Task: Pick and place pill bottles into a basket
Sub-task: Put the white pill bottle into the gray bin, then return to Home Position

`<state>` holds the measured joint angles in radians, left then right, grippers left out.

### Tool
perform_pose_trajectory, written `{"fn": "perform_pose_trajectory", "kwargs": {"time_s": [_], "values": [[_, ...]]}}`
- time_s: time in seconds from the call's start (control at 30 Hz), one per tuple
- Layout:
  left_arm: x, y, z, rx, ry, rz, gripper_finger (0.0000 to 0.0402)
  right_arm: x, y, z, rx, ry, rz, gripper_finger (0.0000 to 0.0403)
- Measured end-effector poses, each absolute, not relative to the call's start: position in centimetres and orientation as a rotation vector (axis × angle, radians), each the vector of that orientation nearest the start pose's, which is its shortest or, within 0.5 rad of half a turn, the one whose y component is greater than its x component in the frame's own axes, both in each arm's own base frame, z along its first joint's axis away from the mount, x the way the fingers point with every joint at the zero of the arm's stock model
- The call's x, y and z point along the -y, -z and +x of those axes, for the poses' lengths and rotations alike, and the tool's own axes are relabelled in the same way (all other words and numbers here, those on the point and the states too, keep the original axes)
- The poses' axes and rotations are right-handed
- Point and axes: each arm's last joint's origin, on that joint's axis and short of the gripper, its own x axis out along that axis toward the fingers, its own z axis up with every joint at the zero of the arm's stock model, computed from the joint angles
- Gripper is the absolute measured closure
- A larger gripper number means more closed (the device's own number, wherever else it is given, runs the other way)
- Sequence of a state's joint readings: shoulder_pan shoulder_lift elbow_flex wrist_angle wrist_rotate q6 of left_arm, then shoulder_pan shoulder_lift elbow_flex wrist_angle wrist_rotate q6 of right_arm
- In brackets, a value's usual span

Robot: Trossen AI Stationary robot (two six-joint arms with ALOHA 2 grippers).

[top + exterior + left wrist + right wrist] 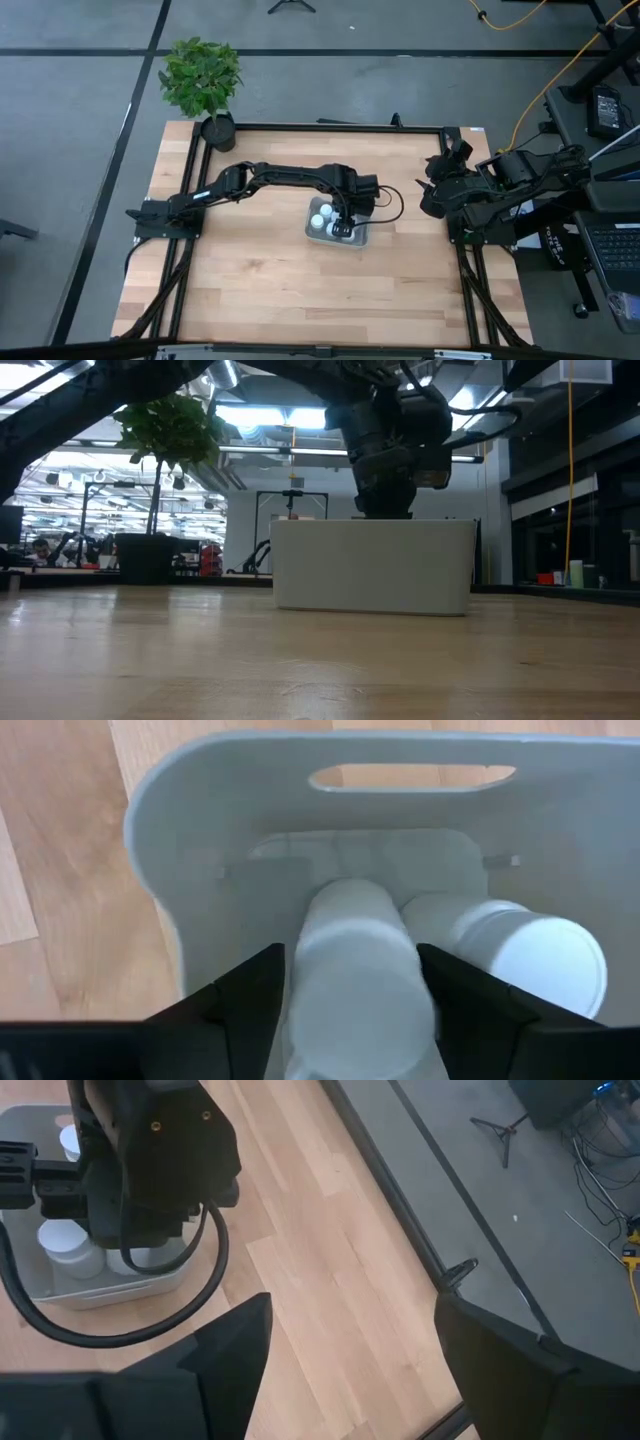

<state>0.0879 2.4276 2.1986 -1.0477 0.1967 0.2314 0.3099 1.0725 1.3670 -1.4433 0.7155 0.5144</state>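
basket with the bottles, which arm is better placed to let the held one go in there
Left. The left gripper is over the pale grey-blue rectangular basket, fingers around a small white cylindrical pill bottle standing beside another bottle. The right gripper is open at the table's right edge.

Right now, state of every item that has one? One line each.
Left end effector: over the basket, fingers on either side of a pill bottle.
Held pill bottle: standing upright, inside the basket.
Second pill bottle: standing beside it in the basket.
Basket: on the table, holding bottles.
Right end effector: open, empty, at the table's right edge.
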Motion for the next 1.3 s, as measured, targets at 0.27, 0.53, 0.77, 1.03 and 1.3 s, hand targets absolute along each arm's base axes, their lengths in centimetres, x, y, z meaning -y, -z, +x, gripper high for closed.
{"fn": "perform_pose_trajectory", "kwargs": {"time_s": [0.27,0.53,0.77,1.03,1.3], "values": [[-3.8,-18.7,49.8,-1.249,0.239,0.017,0.0179,-2.7,-38.2,14.6,-0.87,0.595,-0.102,0.0122],[-3.8,-21.5,49.8,-1.221,0.234,0.023,0.0177,-2.7,-38.2,14.6,-0.87,0.595,-0.102,0.0122],[-4.0,-24.4,49.1,-1.205,0.206,-0.017,0.0176,-2.6,-38.1,14.4,-0.889,0.599,-0.113,0.0122],[-3.0,-29.9,45.3,-1.253,0.14,-0.085,0.0176,-2.4,-38.4,13.3,-0.871,0.615,-0.067,0.0122],[-2.1,-41.7,37.9,-0.963,0.109,-0.161,0.0176,-1.3,-40.4,7.6,-0.649,0.504,0.002,0.0122]]}}
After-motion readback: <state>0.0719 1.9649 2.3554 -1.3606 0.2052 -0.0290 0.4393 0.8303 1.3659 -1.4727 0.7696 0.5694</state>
